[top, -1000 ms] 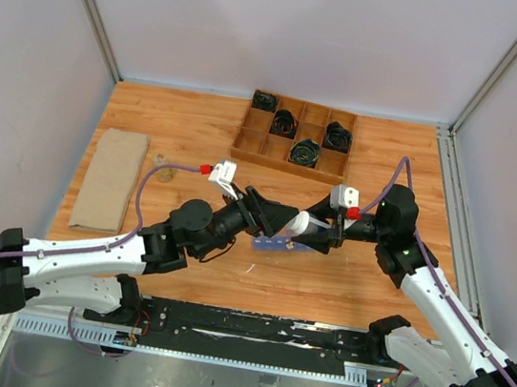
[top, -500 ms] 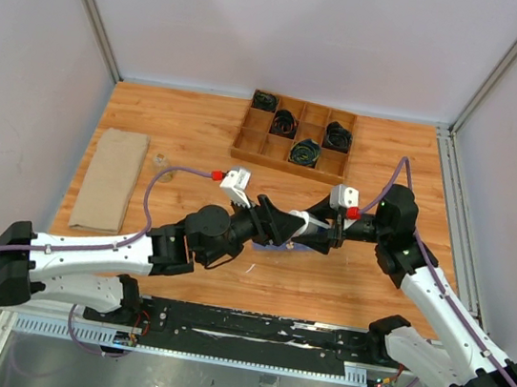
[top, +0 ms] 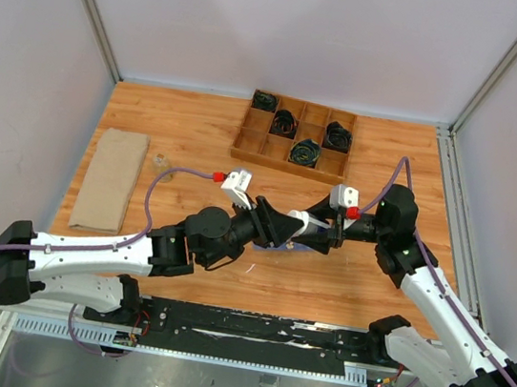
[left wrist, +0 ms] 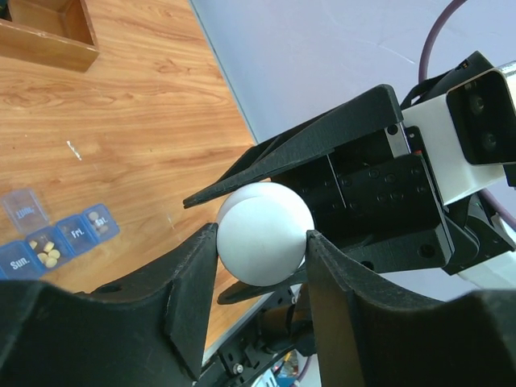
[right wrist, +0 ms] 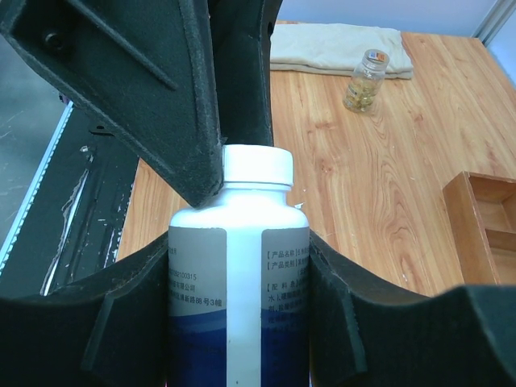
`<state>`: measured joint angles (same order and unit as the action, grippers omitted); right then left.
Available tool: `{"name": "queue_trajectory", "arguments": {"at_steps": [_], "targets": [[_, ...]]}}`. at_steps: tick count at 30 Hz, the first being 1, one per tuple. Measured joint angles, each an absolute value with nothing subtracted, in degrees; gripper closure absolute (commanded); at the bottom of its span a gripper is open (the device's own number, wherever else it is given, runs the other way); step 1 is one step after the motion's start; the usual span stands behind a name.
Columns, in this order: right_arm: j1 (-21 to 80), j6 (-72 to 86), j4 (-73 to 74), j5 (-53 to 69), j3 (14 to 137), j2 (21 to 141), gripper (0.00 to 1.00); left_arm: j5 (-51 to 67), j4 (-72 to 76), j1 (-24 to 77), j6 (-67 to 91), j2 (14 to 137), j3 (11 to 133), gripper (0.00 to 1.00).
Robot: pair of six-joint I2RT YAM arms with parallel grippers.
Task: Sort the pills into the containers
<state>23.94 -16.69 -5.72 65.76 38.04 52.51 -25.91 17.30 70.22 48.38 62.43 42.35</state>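
Observation:
A white pill bottle [right wrist: 238, 274] with a blue-and-white label is held in the air, shut in my right gripper [right wrist: 239, 266]. My left gripper [left wrist: 262, 242] is shut on its white cap [left wrist: 264, 234]; its black fingers [right wrist: 185, 105] reach the cap [right wrist: 256, 165] from above in the right wrist view. In the top view both grippers meet mid-table, left [top: 283, 226] and right [top: 319, 229]. The translucent-blue pill organizer [left wrist: 50, 242] lies on the table below, some lids open, with yellow pills in one compartment. It is mostly hidden under the grippers in the top view [top: 301, 248].
A wooden divided tray [top: 295, 136] of black cables stands at the back. A folded beige cloth [top: 109, 179] lies at the left, with a small clear glass bottle [top: 160, 159] of yellow pills beside it, which also shows in the right wrist view [right wrist: 367, 81].
My left arm moved right to the bottle and its gripper closed round the cap. The right arm and bottle stayed still. Little differs over the last half second.

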Motion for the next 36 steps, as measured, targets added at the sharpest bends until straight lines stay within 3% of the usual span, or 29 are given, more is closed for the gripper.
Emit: {"name": "queue_trajectory", "arguments": {"at_steps": [9, 13, 23, 25, 26, 30, 33, 34, 36], "targets": [[23.94, -16.71, -5.72, 65.47, 38.04, 52.51, 0.88, -25.54, 17.69, 70.24, 48.1, 62.59, 42.41, 0.88], [23.94, -16.75, -6.02, 65.43, 38.04, 52.51, 0.88, -24.58, 20.67, 70.24, 45.54, 62.59, 41.19, 0.98], [23.99, -16.99, -6.13, 66.22, 38.0, 52.51, 0.88, -13.82, 44.07, 67.37, 29.67, 62.63, 29.69, 0.99], [23.99, -16.95, -6.09, 66.61, 38.0, 52.51, 0.88, -10.15, 48.03, 66.02, 27.51, 62.63, 27.46, 0.94], [24.05, -16.91, -6.04, 66.89, 37.98, 52.51, 0.88, -8.62, 49.5, 65.54, 26.52, 62.63, 26.65, 0.85], [24.12, -16.62, -6.15, 67.57, 37.98, 52.51, 0.88, -6.26, 51.09, 64.95, 24.18, 62.33, 25.76, 0.35], [24.01, -16.49, -6.15, 67.2, 37.98, 52.49, 0.88, -6.48, 51.18, 64.86, 23.59, 59.68, 23.88, 0.09], [23.94, -16.51, -6.09, 66.89, 37.98, 52.51, 0.88, -6.68, 51.03, 64.79, 23.7, 58.39, 23.24, 0.03], [23.94, -16.51, -6.13, 66.72, 37.98, 52.51, 0.88, -7.49, 50.78, 64.69, 24.12, 55.29, 22.13, 0.01]]}}
